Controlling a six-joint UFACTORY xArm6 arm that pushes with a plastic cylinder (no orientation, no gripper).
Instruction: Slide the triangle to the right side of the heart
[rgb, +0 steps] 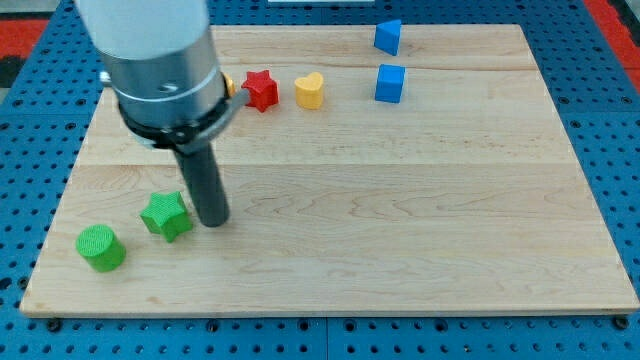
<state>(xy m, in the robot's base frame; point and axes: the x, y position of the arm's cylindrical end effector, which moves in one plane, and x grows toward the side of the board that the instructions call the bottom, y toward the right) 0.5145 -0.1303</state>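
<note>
A blue triangle block lies near the view's top edge, right of centre. A yellow heart block lies below and left of it. My tip rests on the board at the lower left, far from both, touching or almost touching the right side of a green star block.
A blue cube sits right of the heart, just below the triangle. A red star lies left of the heart, with a yellow-orange block mostly hidden behind the arm. A green cylinder sits at the lower left. The wooden board lies on blue pegboard.
</note>
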